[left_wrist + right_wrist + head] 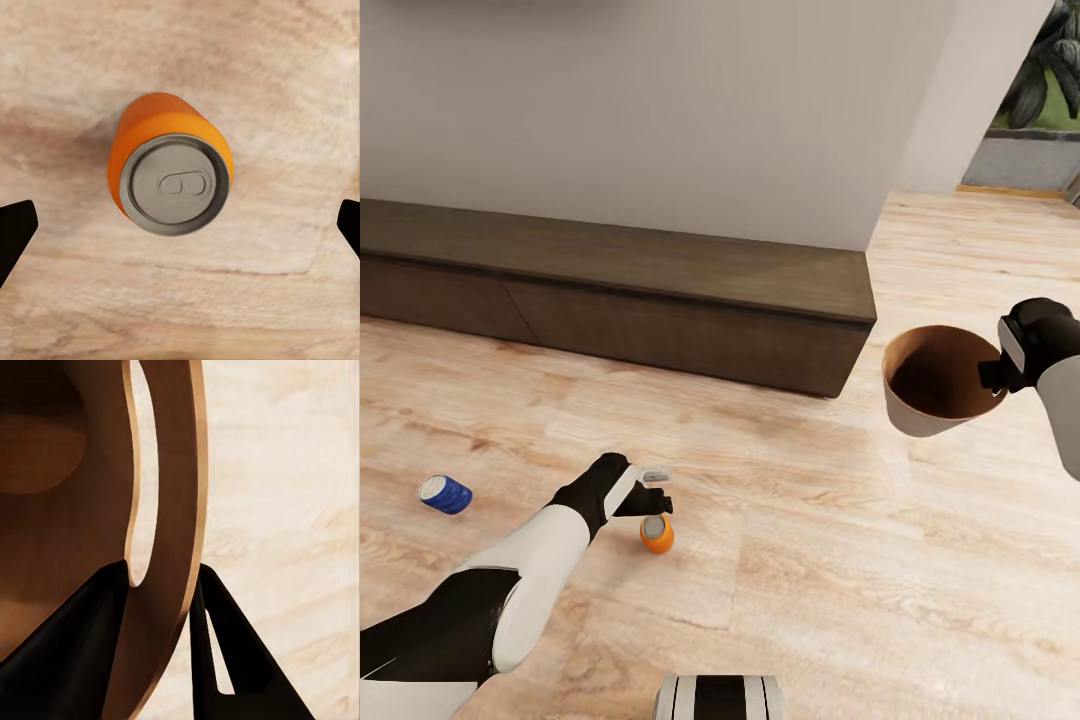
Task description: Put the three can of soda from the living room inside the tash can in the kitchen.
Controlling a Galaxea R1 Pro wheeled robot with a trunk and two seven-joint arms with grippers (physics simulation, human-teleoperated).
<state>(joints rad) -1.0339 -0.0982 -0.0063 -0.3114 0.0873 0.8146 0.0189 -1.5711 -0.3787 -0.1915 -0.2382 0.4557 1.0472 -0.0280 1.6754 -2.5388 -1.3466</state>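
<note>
An orange soda can [656,533] stands upright on the wood floor. My left gripper [657,490] hovers just above it, open. In the left wrist view the can's silver top [175,184] sits between the wide-apart fingertips [15,236], which do not touch it. A blue can [445,494] lies on its side on the floor, further left. My right gripper [995,375] holds the trash can [935,385] in the air at the right, pinching its rim [172,472], mouth tilted toward me. A second orange can is out of view.
The long low dark-brown bench [610,275] runs along the white wall behind the cans. Open wood floor [840,560] spreads to the right and toward me. A doorway with a plant [1050,70] is at the far right.
</note>
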